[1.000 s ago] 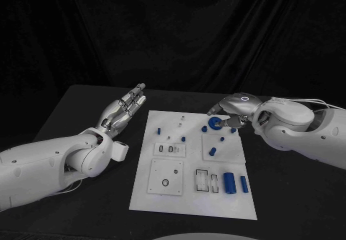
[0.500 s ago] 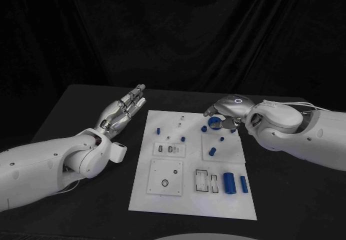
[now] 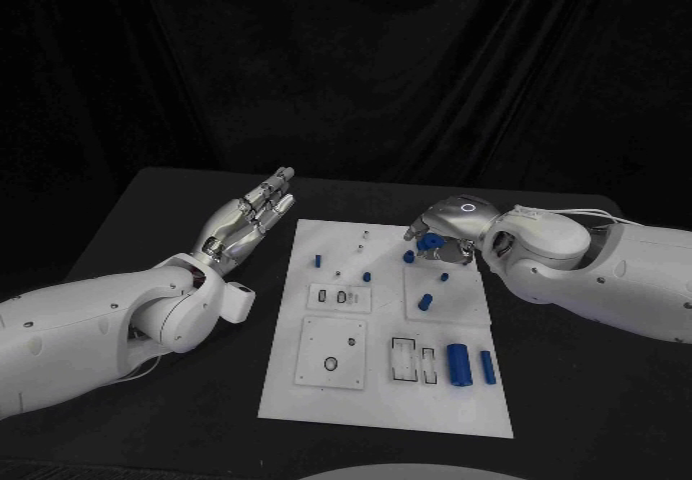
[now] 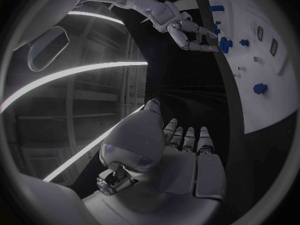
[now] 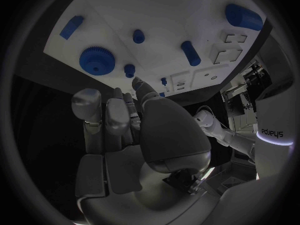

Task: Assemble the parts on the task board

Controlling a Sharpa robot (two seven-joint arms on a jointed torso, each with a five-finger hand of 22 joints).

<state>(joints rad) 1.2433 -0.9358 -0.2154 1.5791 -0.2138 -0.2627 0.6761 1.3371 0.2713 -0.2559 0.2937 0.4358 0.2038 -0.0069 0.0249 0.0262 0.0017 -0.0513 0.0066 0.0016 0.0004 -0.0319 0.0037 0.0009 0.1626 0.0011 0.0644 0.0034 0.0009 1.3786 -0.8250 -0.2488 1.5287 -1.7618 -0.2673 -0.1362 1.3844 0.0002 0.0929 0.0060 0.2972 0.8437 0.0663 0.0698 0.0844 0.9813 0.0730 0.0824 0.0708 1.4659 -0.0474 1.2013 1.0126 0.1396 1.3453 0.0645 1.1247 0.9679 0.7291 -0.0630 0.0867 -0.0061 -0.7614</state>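
The white task board [image 3: 378, 405] lies in the middle of the table. My right hand [image 3: 450, 226] hovers back-up over its far right corner. In the right wrist view a blue gear [image 5: 95, 60] lies flat on the board [image 5: 162, 12] just beyond the fingertips [image 5: 85, 98], apart from them, and the hand holds nothing. A small blue peg [image 5: 129, 69] stands near the thumb tip. The left wrist view shows the gear [image 4: 225, 44] beside my right hand [image 4: 194, 32]. My left hand [image 3: 250, 218] is flat and empty, fingers straight, left of the board.
A blue cylinder [image 3: 459, 365] and a blue bar [image 3: 489, 368] lie at the board's near right. Small blue pegs [image 3: 317, 261] stand around its far half, and another blue piece [image 3: 426, 300] lies mid-right. Black table surrounds the board.
My right hand has turned and shifted left over the board's far corner; the gear near its fingertips still lies on the board. The left hand has not moved.
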